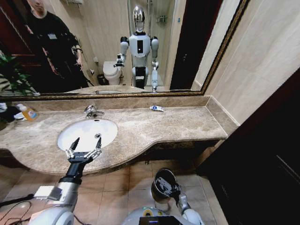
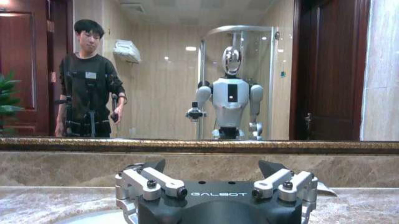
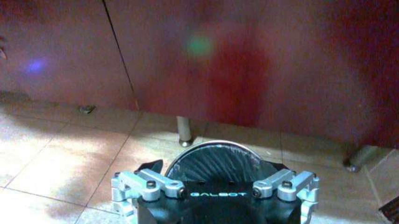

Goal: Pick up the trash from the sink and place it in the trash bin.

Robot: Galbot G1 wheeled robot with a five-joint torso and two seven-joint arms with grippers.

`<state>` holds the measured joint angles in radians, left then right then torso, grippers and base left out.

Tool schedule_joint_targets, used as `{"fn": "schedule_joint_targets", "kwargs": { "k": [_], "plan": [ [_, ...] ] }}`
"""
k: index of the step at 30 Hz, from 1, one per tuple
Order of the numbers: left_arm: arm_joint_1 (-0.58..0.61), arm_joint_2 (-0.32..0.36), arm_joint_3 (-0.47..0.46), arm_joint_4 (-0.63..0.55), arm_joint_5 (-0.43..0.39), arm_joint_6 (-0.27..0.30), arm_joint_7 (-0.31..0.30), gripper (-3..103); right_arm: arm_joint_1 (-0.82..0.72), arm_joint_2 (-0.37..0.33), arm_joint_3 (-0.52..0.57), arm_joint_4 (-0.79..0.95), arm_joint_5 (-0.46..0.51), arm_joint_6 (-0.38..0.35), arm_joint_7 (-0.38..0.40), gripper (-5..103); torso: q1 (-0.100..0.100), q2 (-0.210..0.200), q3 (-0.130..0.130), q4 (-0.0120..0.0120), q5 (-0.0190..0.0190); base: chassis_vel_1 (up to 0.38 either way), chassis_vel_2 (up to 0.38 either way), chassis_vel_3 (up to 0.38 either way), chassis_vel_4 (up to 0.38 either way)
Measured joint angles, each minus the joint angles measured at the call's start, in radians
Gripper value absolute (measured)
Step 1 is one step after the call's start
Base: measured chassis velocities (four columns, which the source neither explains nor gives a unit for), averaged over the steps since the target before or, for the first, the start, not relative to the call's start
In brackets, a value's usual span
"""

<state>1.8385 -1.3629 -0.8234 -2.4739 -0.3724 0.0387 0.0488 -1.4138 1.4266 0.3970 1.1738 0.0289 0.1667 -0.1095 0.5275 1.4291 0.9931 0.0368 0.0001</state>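
The white oval sink (image 1: 105, 127) is set in the marble counter, with a chrome faucet (image 1: 92, 111) behind it. My left gripper (image 1: 86, 140) hovers over the basin's front edge, open and empty; the left wrist view shows its fingers (image 2: 156, 173) spread toward the mirror. A small white-and-blue tube (image 1: 157, 108) lies on the counter near the mirror, right of the sink. On the floor below stands the black trash bin (image 1: 161, 179). My right gripper (image 1: 173, 189) is just above the bin's rim, open, and the bin's dark inside (image 3: 215, 161) shows beyond it.
An orange-labelled bottle (image 1: 28, 112) stands at the counter's far left beside a plant (image 1: 11, 75). A dark red cabinet front (image 3: 249, 60) and its metal leg (image 3: 184, 130) rise right behind the bin. A dark wooden panel (image 1: 267, 154) closes off the right side.
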Motion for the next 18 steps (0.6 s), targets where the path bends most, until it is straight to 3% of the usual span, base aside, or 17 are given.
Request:
{"fn": "schedule_joint_targets", "kwargs": {
  "k": [7,9,11,13,15,18],
  "plan": [
    [0.0,0.0,0.0,0.0,0.0,0.0,0.0,100,-0.077,-0.069,-0.018,0.192,0.062,-0.018,0.003,100,0.0,0.0,0.0,0.0,0.0001,0.0,0.0,0.0,0.0],
    [0.0,0.0,0.0,0.0,0.0,0.0,0.0,100,-0.136,-0.098,0.005,0.328,0.083,-0.069,-0.011,100,0.0,0.0,0.0,0.0001,0.0,0.0,0.0,0.0,0.0],
    [0.0,0.0,0.0,0.0,0.0,0.0,0.0,100,-0.161,-0.101,0.016,0.377,0.091,-0.093,-0.018,100,0.0,0.0,0.0,0.0001,-0.0001,0.0,0.0,0.0,0.0],
    [0.0,0.0,0.0,0.0,0.0,0.0,0.0,100,-0.238,-0.087,0.059,0.533,0.101,-0.168,-0.049,100,0.0,0.0,0.0,-0.0001,-0.0004,0.0,0.0,0.0,0.0],
    [0.0,0.0,0.0,0.0,0.0,0.0,0.0,100,-0.248,-0.081,0.066,0.555,0.101,-0.176,-0.054,100,0.0,0.0,0.0,-0.0001,-0.0001,0.0,0.0,0.0,0.0],
    [0.0,0.0,0.0,0.0,0.0,0.0,0.0,100,-0.305,-0.058,0.091,0.725,0.102,-0.207,-0.085,100,0.0,0.0,0.0,0.0,-0.0002,0.0,0.0,0.0,0.0]
  ]
}}
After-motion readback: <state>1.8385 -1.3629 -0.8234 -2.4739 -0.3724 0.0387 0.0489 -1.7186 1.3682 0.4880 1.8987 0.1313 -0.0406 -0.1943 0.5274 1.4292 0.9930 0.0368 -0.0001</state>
